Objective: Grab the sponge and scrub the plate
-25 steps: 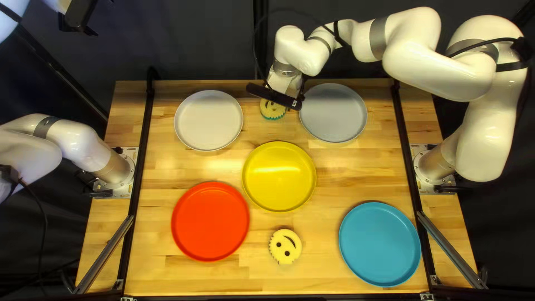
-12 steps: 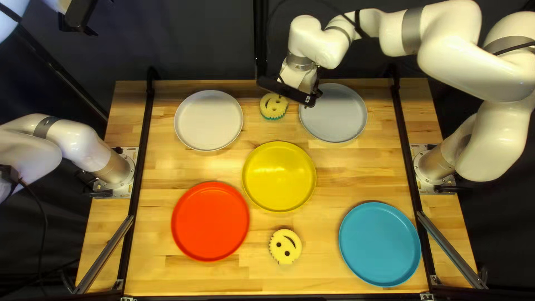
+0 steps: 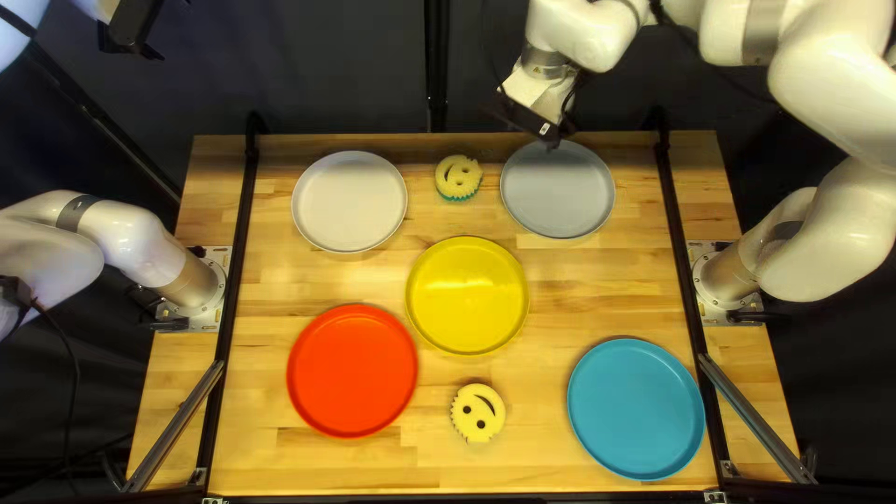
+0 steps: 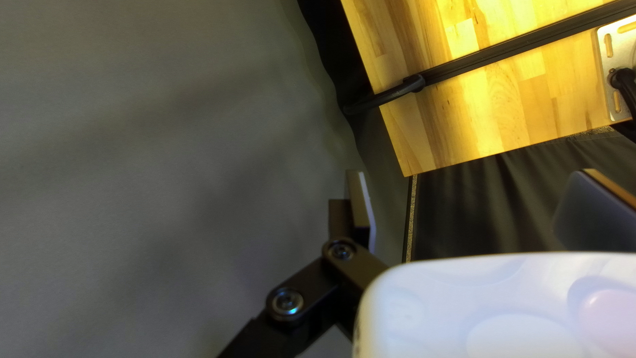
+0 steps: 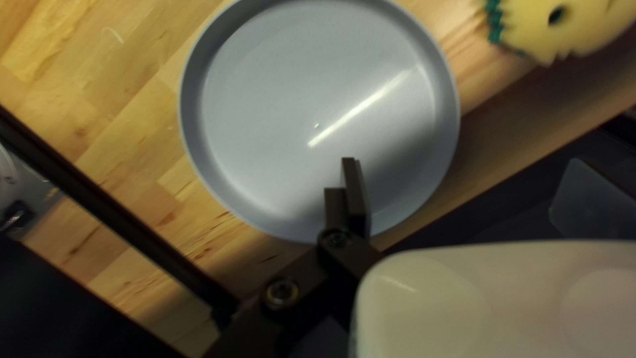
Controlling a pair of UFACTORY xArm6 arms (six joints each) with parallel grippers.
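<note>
My right gripper [image 3: 528, 118] hangs above the table's far edge, by the grey plate [image 3: 558, 191]. In the right wrist view my right gripper [image 5: 472, 189] is open and holds nothing; one finger shows over the grey plate [image 5: 298, 99], the other past the table edge. A yellow smiley sponge [image 3: 459, 175] with a green underside lies left of that plate; it also shows as a sponge [image 5: 563, 26] ahead. A second smiley sponge [image 3: 478, 413] lies near the front. My left gripper [image 3: 131, 28] is raised at the top left corner; in its wrist view the left gripper [image 4: 474, 202] is open and empty.
A white plate [image 3: 349, 202] stands at the back left, a yellow plate [image 3: 468, 295] mid-table, a red plate [image 3: 352, 371] front left and a blue plate [image 3: 636, 408] front right. Black rails run along both sides, like the right rail [image 3: 681, 247].
My right arm has drawn back toward the far edge and to the right, uncovering the back sponge, which stays on the table. The left arm has not moved.
</note>
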